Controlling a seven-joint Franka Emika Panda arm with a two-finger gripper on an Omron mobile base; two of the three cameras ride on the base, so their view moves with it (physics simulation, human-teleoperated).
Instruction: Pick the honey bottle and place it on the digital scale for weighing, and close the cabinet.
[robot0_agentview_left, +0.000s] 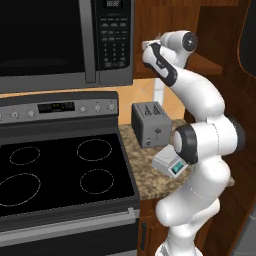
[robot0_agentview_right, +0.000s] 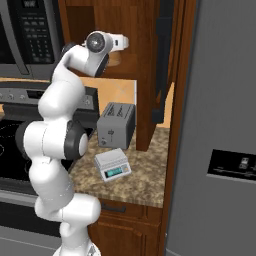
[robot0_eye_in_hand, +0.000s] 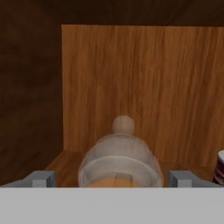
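Sitting near the granite counter's (robot0_agentview_right: 145, 182) front edge, the digital scale (robot0_agentview_right: 112, 165) lies just before the toaster (robot0_agentview_right: 116, 125). The cabinet (robot0_agentview_left: 212, 45) door (robot0_agentview_right: 162, 60) hangs open. The arm reaches up onto the shelf; in the hand view, the gripper (robot0_eye_in_hand: 114, 178) stands spread, fingers (robot0_eye_in_hand: 41, 178) flanking the honey bottle (robot0_eye_in_hand: 120, 162) there, a dark jar (robot0_eye_in_hand: 219, 168) at the shelf's right edge.

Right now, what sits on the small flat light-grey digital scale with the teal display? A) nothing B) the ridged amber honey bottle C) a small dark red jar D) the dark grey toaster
A: the scale lies bare on the speckled counter, in front of the toaster.
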